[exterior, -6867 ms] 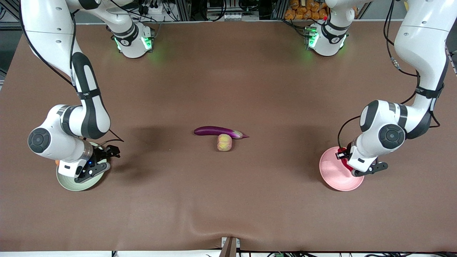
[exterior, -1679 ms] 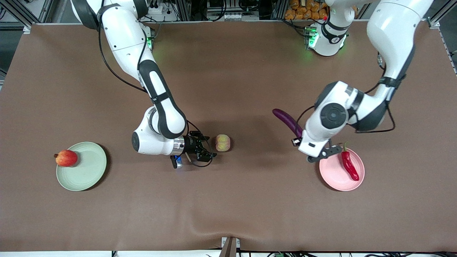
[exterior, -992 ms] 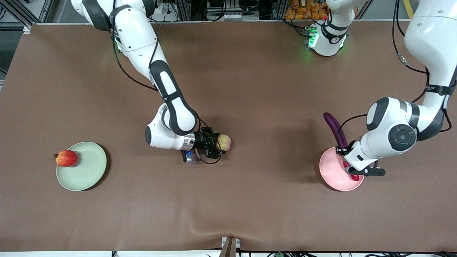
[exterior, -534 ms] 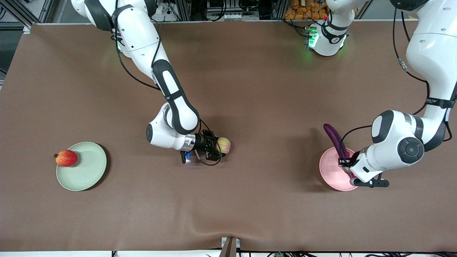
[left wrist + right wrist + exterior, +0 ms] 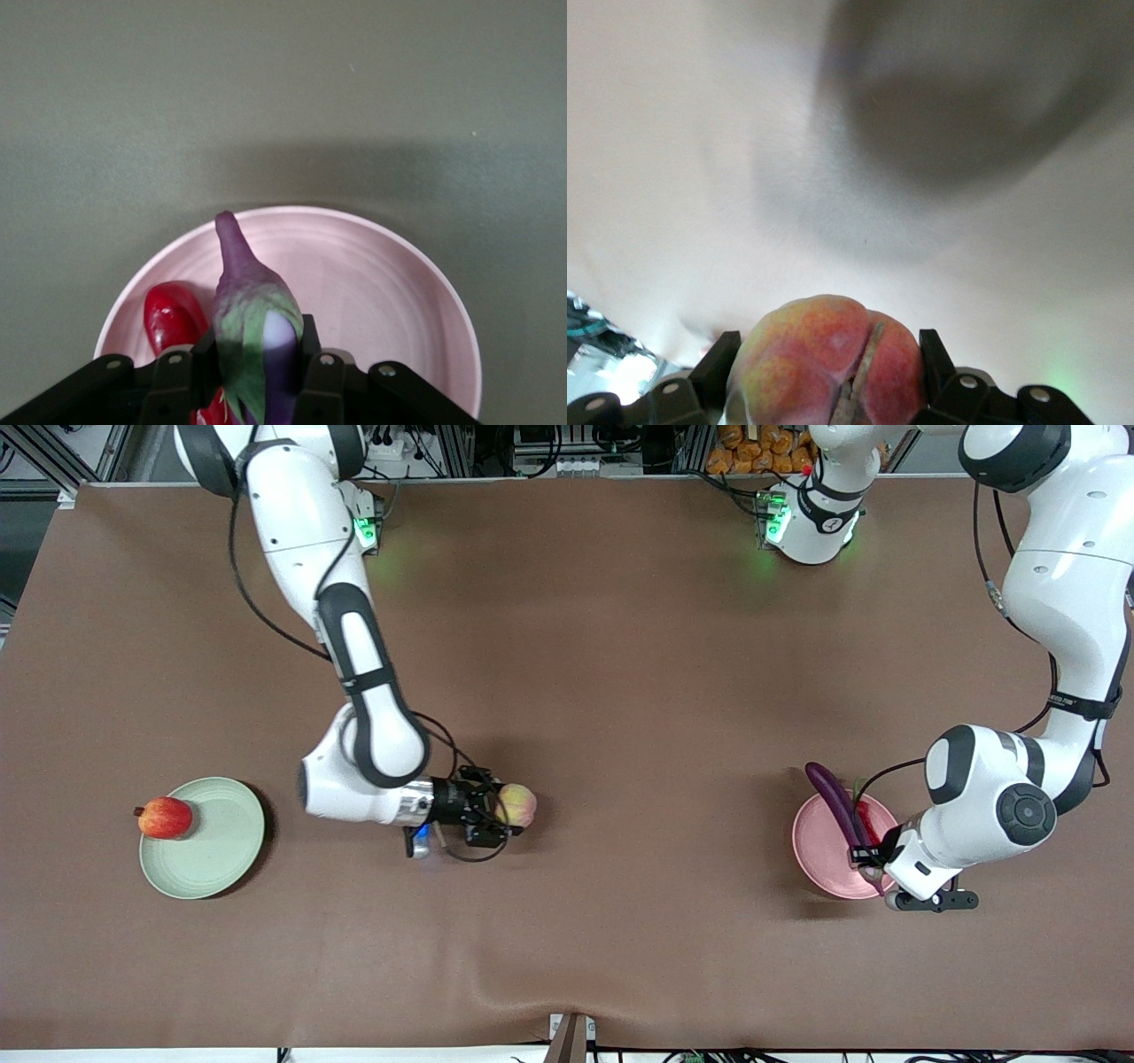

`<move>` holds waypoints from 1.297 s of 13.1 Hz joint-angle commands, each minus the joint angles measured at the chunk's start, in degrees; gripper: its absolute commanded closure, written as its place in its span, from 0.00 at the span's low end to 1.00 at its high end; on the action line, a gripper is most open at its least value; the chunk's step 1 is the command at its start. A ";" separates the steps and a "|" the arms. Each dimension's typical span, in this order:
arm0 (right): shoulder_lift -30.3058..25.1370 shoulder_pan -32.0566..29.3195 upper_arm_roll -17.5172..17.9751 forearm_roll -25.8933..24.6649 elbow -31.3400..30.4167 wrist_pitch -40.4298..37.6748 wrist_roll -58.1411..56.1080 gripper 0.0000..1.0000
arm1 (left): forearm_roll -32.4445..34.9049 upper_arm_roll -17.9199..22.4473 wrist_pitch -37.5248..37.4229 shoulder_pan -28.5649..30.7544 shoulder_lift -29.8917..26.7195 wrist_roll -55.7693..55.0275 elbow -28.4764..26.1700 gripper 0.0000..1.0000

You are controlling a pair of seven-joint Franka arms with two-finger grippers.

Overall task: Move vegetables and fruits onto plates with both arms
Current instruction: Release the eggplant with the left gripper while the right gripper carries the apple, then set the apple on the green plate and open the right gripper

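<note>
Front view showed a brown table (image 5: 567,646) with two white arms reaching across it. Taking the pink plate (image 5: 819,859) as the landmark: it sat at the left arm's end of the table. The left gripper (image 5: 873,861) was over this plate, clenched on a purple eggplant (image 5: 837,806) that slanted across the plate, its rounded end poking out past the plate's rim on the side away from the camera. A red chili pepper (image 5: 866,825) lay on the same plate, just beside the eggplant and partly hidden by the left gripper. Well away from the pink plate, toward the middle of the table, the right gripper (image 5: 500,815) grasped a pale yellow-pink peach (image 5: 518,806), over bare tabletop. Much farther from the pink plate, at the right arm's end of the table, sat a mint green plate (image 5: 217,859) with a round red pomegranate (image 5: 165,817) resting on its outer edge.

Left wrist view looked down on the pink plate (image 5: 390,292). The eggplant (image 5: 252,323), green cap toward the camera, was pinched between the black fingers (image 5: 323,381), and the chili pepper (image 5: 173,319) lay on the plate touching or almost touching it.

Right wrist view showed the peach (image 5: 828,363) filling the space between the two black fingers (image 5: 935,359), held against both, with blurred pale tabletop all around.
</note>
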 commanded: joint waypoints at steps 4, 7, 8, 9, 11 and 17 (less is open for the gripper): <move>-1.09 -10.21 -8.06 -5.01 5.03 -23.93 -14.91 0.40 | 1.31 1.08 0.78 -1.31 0.41 0.25 2.69 0.00; 0.48 -20.41 -7.71 -5.45 5.03 -32.29 -30.38 0.40 | 1.75 0.73 -0.89 -2.01 -3.70 0.16 2.87 0.00; 0.92 -22.00 -7.62 -8.07 5.03 -33.54 -35.74 0.40 | 1.58 0.55 -3.07 -2.01 -5.55 0.16 2.87 0.00; 0.93 -22.89 -7.62 -12.44 5.03 -33.55 -40.84 0.40 | 1.49 0.46 -5.27 -2.01 -7.57 0.16 2.87 0.00; 0.75 -23.51 -7.80 -20.80 5.12 -33.55 -49.29 0.37 | 0.88 0.46 -7.57 -1.75 -12.92 0.34 2.78 0.00; 0.75 -27.81 -7.89 -37.52 5.82 -24.95 -76.54 0.36 | -8.59 -2.26 -27.32 -0.44 -33.84 1.56 2.60 0.00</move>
